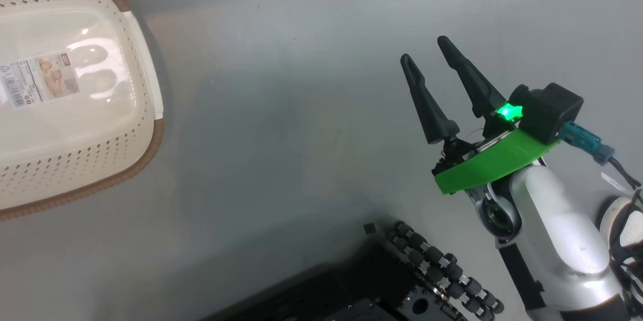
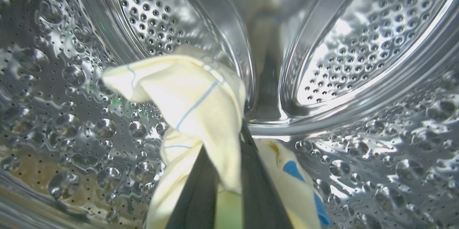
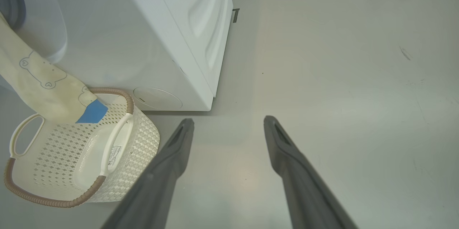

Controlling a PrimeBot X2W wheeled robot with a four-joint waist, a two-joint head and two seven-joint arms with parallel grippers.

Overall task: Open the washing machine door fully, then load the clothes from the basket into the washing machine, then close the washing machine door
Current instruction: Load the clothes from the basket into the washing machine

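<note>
In the left wrist view my left gripper [image 2: 237, 139] is deep inside the washing machine's shiny steel drum [image 2: 358, 42]. It is shut on a pale cream-yellow piece of the clothes [image 2: 193, 92] with thin blue lines. More of that fabric, with a blue part, lies below it. Another stretch of the clothes [image 3: 43, 78], with a bear drawing and a blue tip, hangs down the white washing machine [image 3: 150, 35] over the basket [image 3: 136, 143]. The basket [image 1: 145, 85] stands on the floor with its labelled bottom bare. My right gripper [image 1: 429, 52] [image 3: 229, 121] hangs open over the floor, holding nothing. The washing machine door is out of view.
Grey floor [image 3: 340, 78] stretches to the right of the machine and around the basket. My dark wheeled base [image 1: 402, 281] shows at the bottom of the head view, and the pale right forearm [image 1: 557, 225] at the lower right.
</note>
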